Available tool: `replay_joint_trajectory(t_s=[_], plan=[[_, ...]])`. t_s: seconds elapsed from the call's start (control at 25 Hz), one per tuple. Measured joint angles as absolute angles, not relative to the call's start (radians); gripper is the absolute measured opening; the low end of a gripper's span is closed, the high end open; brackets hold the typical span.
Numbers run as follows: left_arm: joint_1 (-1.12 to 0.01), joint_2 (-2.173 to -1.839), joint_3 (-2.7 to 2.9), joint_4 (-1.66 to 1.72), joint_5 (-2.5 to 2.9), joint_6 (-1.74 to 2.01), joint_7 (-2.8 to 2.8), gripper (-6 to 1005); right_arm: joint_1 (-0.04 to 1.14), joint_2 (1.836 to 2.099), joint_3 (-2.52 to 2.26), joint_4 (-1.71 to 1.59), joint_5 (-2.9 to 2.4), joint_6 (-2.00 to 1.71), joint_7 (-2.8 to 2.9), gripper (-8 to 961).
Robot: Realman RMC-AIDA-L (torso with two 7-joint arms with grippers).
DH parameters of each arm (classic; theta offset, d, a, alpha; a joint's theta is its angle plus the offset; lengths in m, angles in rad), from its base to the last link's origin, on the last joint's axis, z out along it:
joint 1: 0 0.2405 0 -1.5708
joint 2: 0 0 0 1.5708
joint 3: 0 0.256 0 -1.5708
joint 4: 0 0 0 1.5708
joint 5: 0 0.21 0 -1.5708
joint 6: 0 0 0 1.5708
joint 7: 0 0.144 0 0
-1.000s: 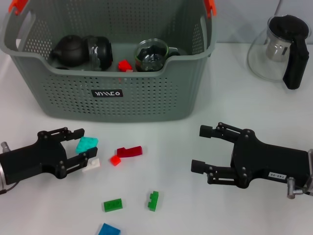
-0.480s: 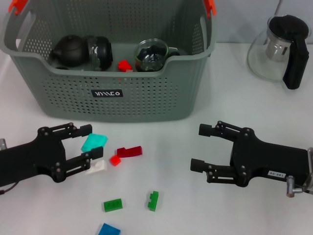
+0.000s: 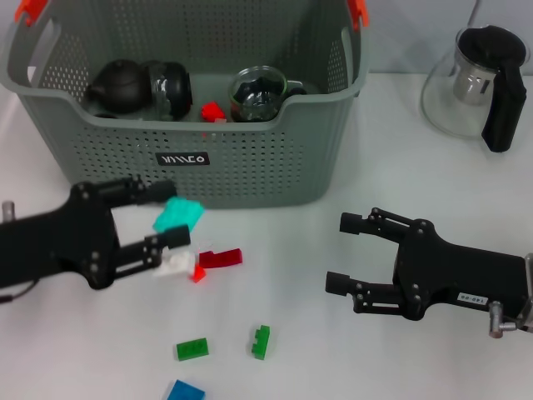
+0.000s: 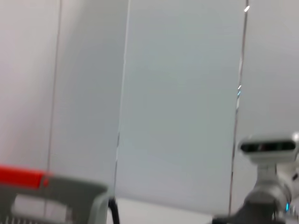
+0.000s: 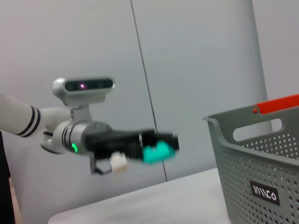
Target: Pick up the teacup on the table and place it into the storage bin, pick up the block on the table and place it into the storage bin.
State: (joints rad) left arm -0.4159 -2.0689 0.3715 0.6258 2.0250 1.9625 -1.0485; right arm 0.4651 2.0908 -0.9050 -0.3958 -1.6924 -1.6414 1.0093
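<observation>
My left gripper (image 3: 163, 218) is shut on a teal block (image 3: 177, 215) and holds it off the table, just in front of the storage bin (image 3: 250, 171). A small white block (image 3: 175, 263) sits at its lower finger and rides along. The right wrist view shows the teal block (image 5: 156, 152) and the white one (image 5: 119, 161) in the air. The bin holds a black teapot (image 3: 117, 86), a glass cup (image 3: 171, 87), a glass teacup (image 3: 258, 93) and a red block (image 3: 212, 110). My right gripper (image 3: 337, 254) is open and empty, low at the right.
On the table lie a dark red block (image 3: 221, 257), a small red piece (image 3: 197, 274), two green blocks (image 3: 192, 348) (image 3: 261, 342) and a blue block (image 3: 185, 392). A glass pot with a black handle (image 3: 479, 83) stands at the back right.
My left gripper has risen and moved forward and right toward the bin with the teal block; the white block has come along. The right arm has not moved.
</observation>
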Motion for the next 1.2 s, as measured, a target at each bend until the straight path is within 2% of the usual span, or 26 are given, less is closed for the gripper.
replay_joint_trajectory(t_s=[0.24, 0.56, 0.96, 1.2], plan=[[-0.489, -2.037, 0.370, 0.627, 1.939, 2.001, -1.111, 567, 0.466, 2.091, -0.905, -0.395, -1.695, -1.641, 1.009, 909], [-0.609, -2.012, 0.370, 0.627, 1.840, 1.944, -1.210, 566, 0.468, 2.092, -0.905, -0.393, -1.694, -1.641, 1.008, 909], [-0.744, -2.011, 0.387, 0.629, 1.725, 1.671, -1.287, 566, 0.475, 2.094, -0.905, -0.394, -1.692, -1.641, 1.009, 909], [-0.766, -2.018, 0.546, 0.665, 1.731, 1.352, -1.297, 566, 0.476, 2.094, -0.905, -0.394, -1.692, -1.641, 1.009, 910]])
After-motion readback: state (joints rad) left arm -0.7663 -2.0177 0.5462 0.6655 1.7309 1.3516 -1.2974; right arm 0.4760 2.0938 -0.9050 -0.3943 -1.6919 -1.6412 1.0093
